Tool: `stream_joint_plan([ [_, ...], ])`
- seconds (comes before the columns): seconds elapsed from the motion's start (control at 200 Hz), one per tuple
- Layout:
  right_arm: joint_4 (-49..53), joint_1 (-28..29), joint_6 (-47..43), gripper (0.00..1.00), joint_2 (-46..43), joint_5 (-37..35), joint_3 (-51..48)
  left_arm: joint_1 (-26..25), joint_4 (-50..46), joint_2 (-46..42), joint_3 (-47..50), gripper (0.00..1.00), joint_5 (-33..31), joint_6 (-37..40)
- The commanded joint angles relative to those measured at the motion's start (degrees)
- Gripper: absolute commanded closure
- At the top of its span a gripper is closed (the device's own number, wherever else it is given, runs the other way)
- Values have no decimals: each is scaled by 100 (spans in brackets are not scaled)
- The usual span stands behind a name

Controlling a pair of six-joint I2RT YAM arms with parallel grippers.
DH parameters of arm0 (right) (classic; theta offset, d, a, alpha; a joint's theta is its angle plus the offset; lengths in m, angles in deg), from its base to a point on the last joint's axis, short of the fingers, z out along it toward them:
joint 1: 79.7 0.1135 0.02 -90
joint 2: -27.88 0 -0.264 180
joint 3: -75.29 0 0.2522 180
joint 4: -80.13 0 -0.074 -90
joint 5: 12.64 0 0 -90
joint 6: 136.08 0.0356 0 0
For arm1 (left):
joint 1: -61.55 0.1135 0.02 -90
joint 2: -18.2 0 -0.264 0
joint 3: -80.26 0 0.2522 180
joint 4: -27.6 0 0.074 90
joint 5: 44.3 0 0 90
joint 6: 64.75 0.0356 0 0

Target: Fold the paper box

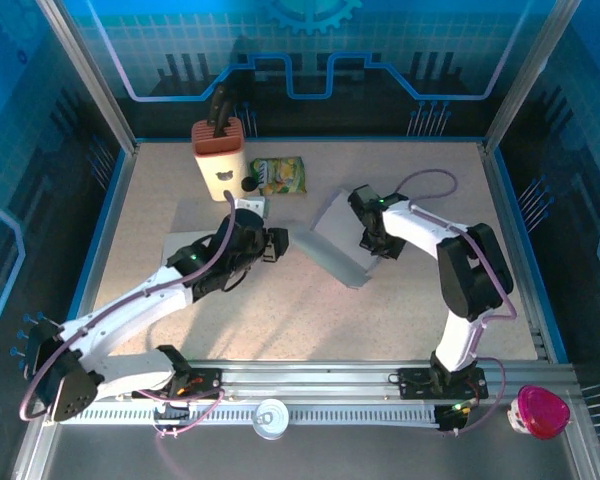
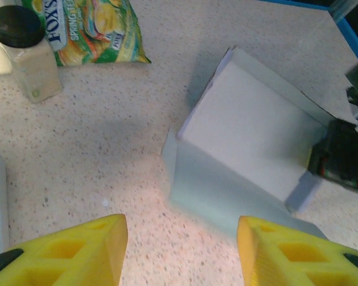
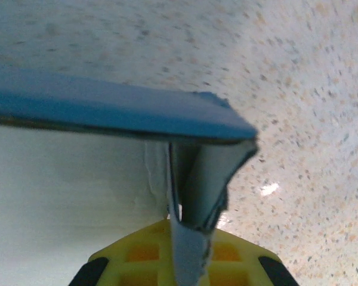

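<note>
A folded flap of the paper box [image 3: 77, 179] drops straight down onto the yellow fingers [image 3: 244, 253] at the bottom edge, pinched flat against a pad and creased where it bends. Just above the fingers, a grey-blue panel runs edge-on from the left and ends in a corner. A white panel lies left of the fingers. The speckled desk [image 3: 310, 119] spreads above and to the right.
</note>
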Motion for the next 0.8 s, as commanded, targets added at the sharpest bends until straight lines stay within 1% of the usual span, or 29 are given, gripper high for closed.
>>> stream_joint_plan([
  [0.0,606,-417,696,100,240,577,-495,-231,-713,-163,26,50,276,-176],
  [0.075,579,-557,1022,100,113,850,-708,-399,-698,-229,214,51,433,-312],
  [0.15,479,-698,1235,100,9,1246,-891,-513,-439,-259,543,52,626,-527],
  [0.23,128,-888,1515,100,-55,1994,-1247,-656,-31,-192,870,53,777,-739],
  [0.41,-298,-1023,2165,100,-7,3060,-1845,-974,606,195,1114,54,825,-964],
  [0.475,-408,-1038,2363,100,-52,3270,-2009,-1111,727,324,1106,54,800,-987],
  [0.555,-356,-1027,2515,100,-209,3293,-2014,-1294,824,469,1055,54,738,-1004],
  [0.57,-363,-1020,2537,100,-247,3302,-2145,-1328,847,495,1049,54,730,-1012],
  [0.68,-591,-1024,2672,91,-624,3449,-2416,-1502,977,646,1033,54,678,-1017],
  [0.685,-615,-1026,2679,88,-676,3453,-2435,-1505,982,649,1034,54,676,-1020],
  [0.69,-615,-1026,2679,88,-676,3453,-2435,-1507,988,651,1038,54,671,-1025],
  [0.7,-644,-1027,2698,82,-760,3449,-2462,-1512,998,664,1042,54,668,-1029],
  [0.73,-675,-1028,2731,71,-942,3438,-2528,-1521,1037,671,1073,54,670,-1044],
  [0.795,-746,-1015,2746,51,-1420,3367,-2615,-1522,1134,662,1154,54,641,-1061],
])
